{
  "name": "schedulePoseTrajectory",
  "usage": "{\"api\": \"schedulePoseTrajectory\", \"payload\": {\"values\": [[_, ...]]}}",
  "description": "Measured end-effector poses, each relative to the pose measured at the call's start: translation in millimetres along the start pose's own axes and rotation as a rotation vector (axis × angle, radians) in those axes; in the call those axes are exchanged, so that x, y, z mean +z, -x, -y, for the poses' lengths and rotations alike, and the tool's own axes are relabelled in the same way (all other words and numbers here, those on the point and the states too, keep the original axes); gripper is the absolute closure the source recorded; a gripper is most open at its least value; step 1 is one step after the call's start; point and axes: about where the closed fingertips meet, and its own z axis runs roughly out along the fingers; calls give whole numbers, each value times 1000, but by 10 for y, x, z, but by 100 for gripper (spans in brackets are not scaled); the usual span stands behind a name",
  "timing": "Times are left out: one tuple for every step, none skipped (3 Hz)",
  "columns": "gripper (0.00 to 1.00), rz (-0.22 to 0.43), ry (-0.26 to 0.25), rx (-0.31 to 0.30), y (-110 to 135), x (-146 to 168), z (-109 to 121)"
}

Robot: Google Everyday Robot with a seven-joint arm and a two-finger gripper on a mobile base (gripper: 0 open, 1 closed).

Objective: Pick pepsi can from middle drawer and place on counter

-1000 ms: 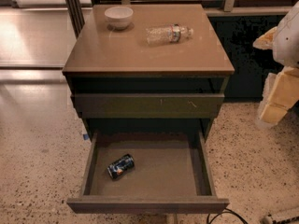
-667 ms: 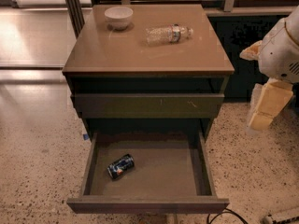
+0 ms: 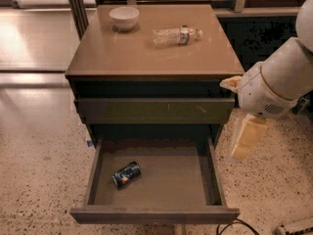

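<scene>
Right of middle drawer point(image 3: 166, 182): gripper point(image 3: 244, 146), aperture unclear | pepsi can point(image 3: 126, 174) inside | bottle point(image 3: 176, 35), bowl point(image 3: 124, 18) on counter point(image 3: 146, 55)

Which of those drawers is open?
The middle drawer, pulled out with the pepsi can inside; the scratched drawer above is shut. The pincer hangs right of the open drawer.

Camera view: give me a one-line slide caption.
Pepsi can lies on its side in the open middle drawer; the hand hangs beyond its right wall.
</scene>
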Motion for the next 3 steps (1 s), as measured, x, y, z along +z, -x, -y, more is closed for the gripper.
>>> {"api": "schedulePoseTrajectory", "payload": {"values": [[0,56,17,-41,106,471,-198],[0,50,-21,-58,138,867,-328],[0,55,-60,-60,156,920,-291]]}}
